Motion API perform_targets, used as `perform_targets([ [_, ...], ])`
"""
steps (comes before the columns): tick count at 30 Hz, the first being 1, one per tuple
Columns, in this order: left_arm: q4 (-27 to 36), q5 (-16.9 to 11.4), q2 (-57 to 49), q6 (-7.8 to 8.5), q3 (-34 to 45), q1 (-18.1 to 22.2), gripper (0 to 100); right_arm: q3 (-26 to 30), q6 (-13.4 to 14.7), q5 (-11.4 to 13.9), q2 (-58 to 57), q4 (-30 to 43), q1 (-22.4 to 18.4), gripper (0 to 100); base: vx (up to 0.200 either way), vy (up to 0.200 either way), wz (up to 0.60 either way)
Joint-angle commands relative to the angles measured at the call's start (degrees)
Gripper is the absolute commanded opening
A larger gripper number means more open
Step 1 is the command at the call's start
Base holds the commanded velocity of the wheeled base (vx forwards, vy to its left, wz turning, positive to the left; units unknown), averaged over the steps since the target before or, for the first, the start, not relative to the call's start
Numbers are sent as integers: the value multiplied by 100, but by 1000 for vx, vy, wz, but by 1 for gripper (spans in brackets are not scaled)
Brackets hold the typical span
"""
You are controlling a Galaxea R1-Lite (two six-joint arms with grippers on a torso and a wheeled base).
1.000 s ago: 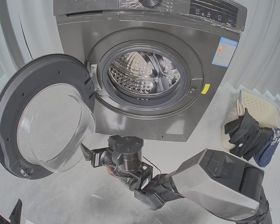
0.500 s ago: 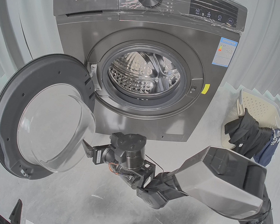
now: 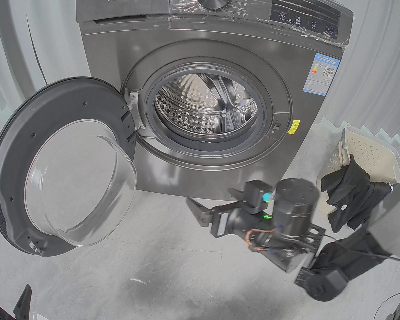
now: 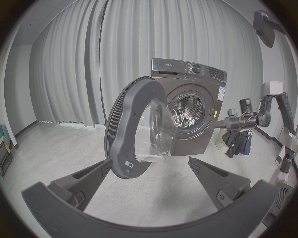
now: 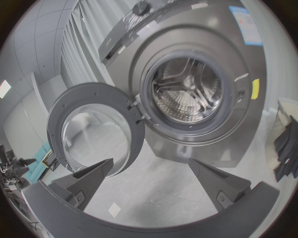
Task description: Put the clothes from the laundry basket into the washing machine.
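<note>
Floor [image 3: 155, 273], laundry basket [image 3: 373, 152] partly behind arm [image 3: 389, 212]

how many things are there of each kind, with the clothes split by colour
grey front-loading washing machine: 1
cream perforated plastic laundry basket: 1
bunch of black clothes over the basket rim: 1
blue garment beside the bunch: 1
total: 4

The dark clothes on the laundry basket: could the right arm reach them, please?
Probably: the dark clothes hang off the laundry basket beside the arm, uncovered; the open right gripper points away, though.
</note>
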Motion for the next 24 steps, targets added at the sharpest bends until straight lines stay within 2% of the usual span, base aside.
perform_targets([
  [1,-5,-2,-57,38,101,10,100,2718,-552,227,-3592,-319,-1204,100,0,0,0],
  [6,-5,-11,-57,38,101,10,100,3667,-763,297,-4787,-257,-1652,100,0,0,0],
  [8,-5,-11,-57,38,101,10,100,4062,-886,306,-5367,-187,-2065,100,0,0,0],
  [12,-5,-11,-57,38,101,10,100,4370,-921,297,-6193,323,-2830,100,0,0,0],
  [14,-5,-11,-57,38,101,10,100,4423,-930,297,-6395,543,-2970,100,0,0,0],
  [15,-5,-11,-57,38,101,10,100,4519,-992,271,-6782,1035,-3181,100,0,0,0],
  [19,-5,-11,-57,38,101,10,100,4519,-1150,262,-7942,2485,-3577,100,0,0,0],
  [23,-5,-2,-57,38,101,10,100,4678,-1255,359,-8971,3698,-3937,100,0,0,0],
  [24,-5,-2,-57,38,101,10,100,4678,-1247,420,-9366,4217,-3981,100,0,0,0],
])
